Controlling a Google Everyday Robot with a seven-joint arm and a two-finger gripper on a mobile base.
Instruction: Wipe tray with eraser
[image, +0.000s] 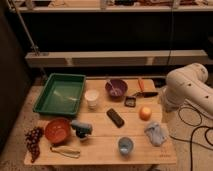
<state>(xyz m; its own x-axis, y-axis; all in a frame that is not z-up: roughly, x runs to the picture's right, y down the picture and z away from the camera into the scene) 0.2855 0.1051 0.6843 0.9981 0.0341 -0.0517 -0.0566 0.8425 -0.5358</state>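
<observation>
Wooden counter (100, 146) carries the green tray (60, 96) at its left. The eraser (115, 118) lies loose right of the tray, ungrasped. The tool (149, 93) waits farther right; whether it is open, I cannot tell.

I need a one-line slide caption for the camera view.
Eraser lies apart from the green tray; white arm at the right, gripper in view.

The green tray (59, 95) lies at the counter's (100, 145) back left. The dark eraser (115, 117) lies flat near the middle, well apart from it, with a white cup (91, 98) between them. The white arm (187, 90) stands off the right edge; its tool is in sight.
</observation>
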